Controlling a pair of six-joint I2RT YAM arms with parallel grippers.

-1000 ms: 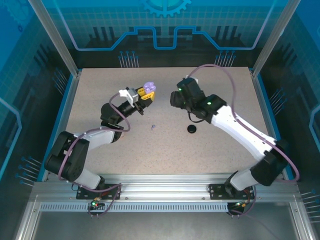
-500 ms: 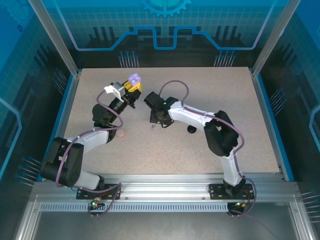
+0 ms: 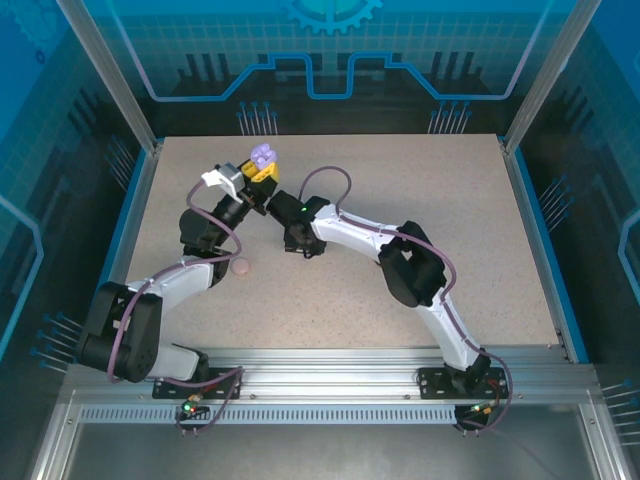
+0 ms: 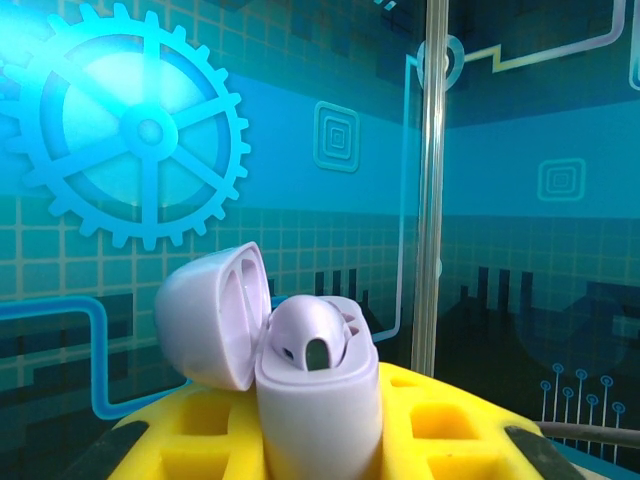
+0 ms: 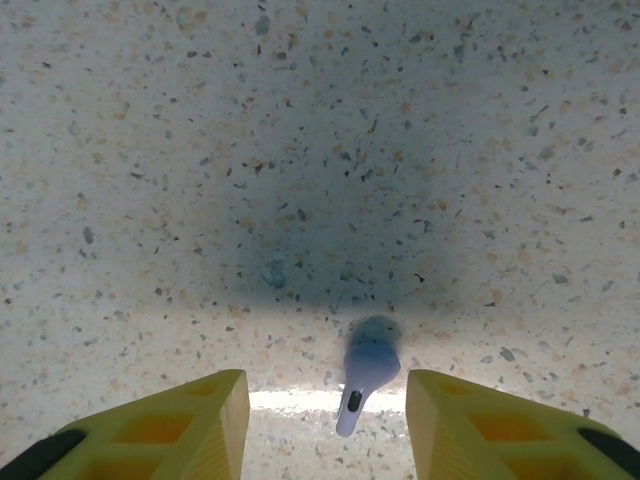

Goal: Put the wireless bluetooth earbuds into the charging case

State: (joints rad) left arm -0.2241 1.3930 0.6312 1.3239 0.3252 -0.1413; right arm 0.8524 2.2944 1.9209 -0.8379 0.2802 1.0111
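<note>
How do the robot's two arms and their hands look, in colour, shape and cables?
Both the left arm and the right arm have white shells and black joints, and a thin purple cable loops along each. The left hand and the right hand end in two blocky yellow fingers with square hollows. A small green light sits near the right wrist.

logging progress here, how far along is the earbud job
Done: the left gripper holds the lavender case lifted, lid open. In hand: the right gripper sits low over a lavender earbud lying on the table, open jaws either side, not gripping it. Left: grasp that bud and seat it in the case. The case already holds a bud.
</note>
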